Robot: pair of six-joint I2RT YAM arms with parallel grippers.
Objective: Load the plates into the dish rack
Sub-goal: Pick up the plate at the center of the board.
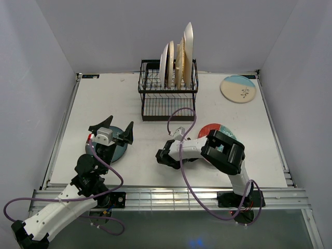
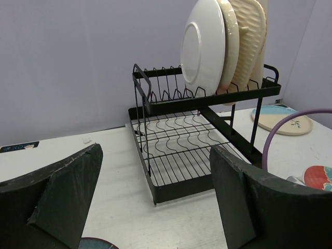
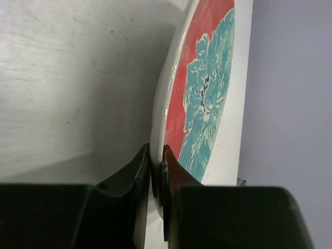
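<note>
Before the dish rack (image 1: 167,92), right gripper (image 3: 155,154) tight on red-teal plate (image 3: 205,88); left gripper (image 2: 155,150) agape.

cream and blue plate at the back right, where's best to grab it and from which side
Pinch the cream and blue plate by its rim. It lies flat on the table, so only the thin edge offers a hold. Come in low from the near side, probably: walls stand close behind and right of it. One finger over the lip, one under.
</note>
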